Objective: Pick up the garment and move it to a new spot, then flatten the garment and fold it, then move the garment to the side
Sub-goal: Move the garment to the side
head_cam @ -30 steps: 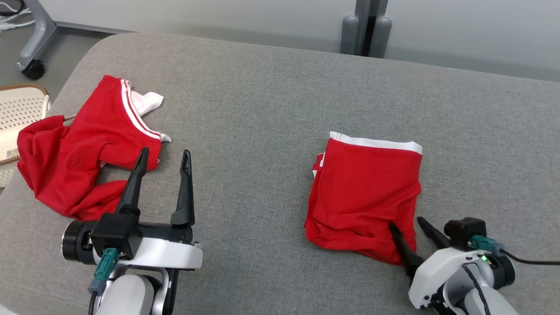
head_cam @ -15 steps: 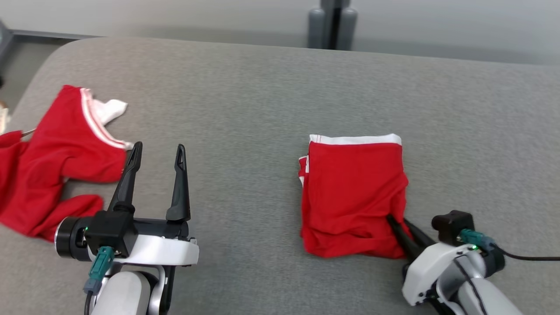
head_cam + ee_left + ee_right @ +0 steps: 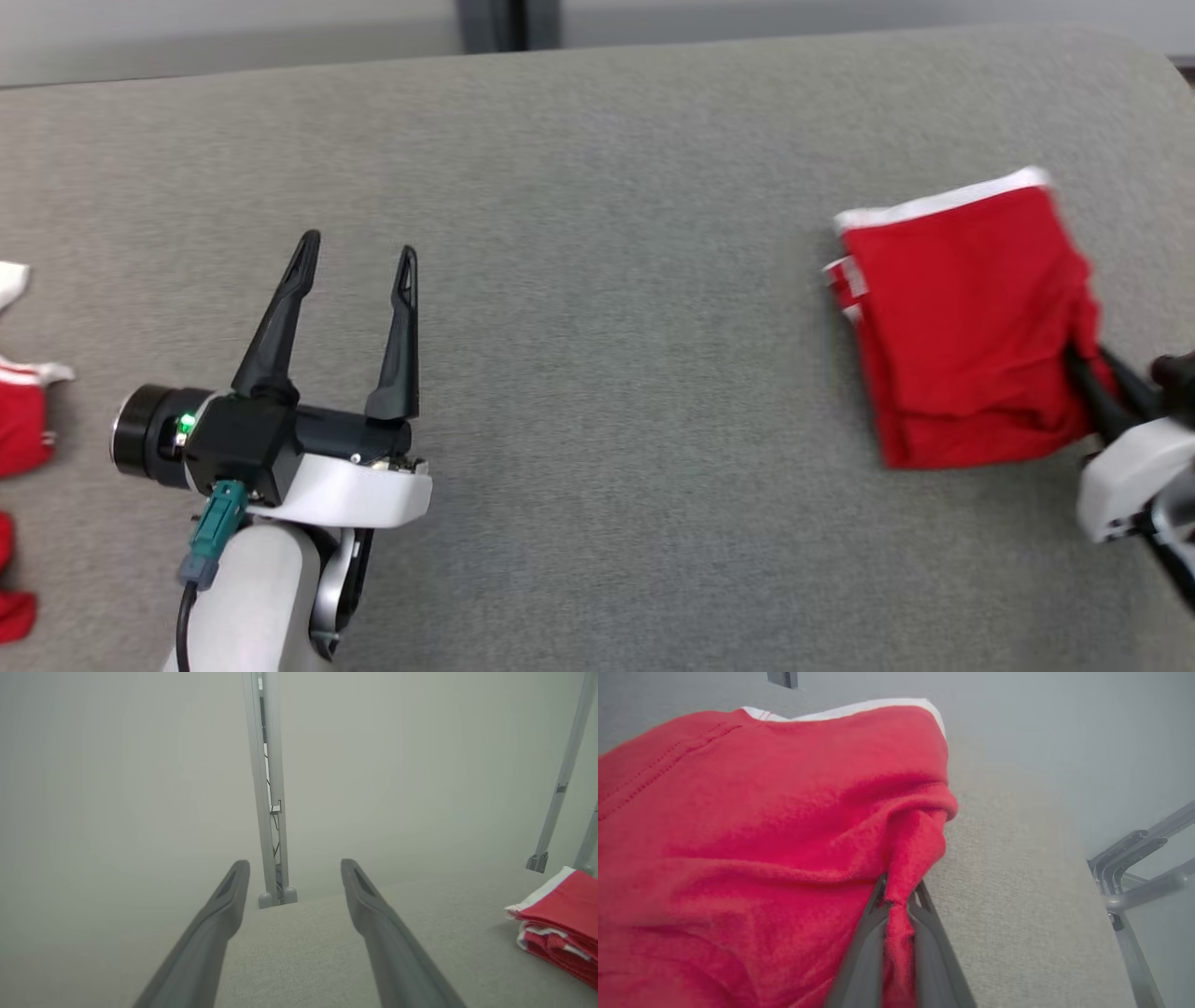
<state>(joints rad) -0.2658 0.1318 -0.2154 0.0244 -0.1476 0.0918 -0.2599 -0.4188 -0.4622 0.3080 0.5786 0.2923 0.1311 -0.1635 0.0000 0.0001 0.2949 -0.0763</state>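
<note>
Red garment point(image 3: 962, 327) folded | right pincer point(image 3: 1085, 362), partly cut off, clamps its edge | left pincer point(image 3: 357, 247) apart

The garment point(image 3: 962, 327), a red shirt folded into a thick rectangle, lies at three o'clock on the grey cushion point(image 3: 597, 280). A white band edges its twelve-o'clock side. Its four-o'clock corner is bunched into a ridge.
</note>
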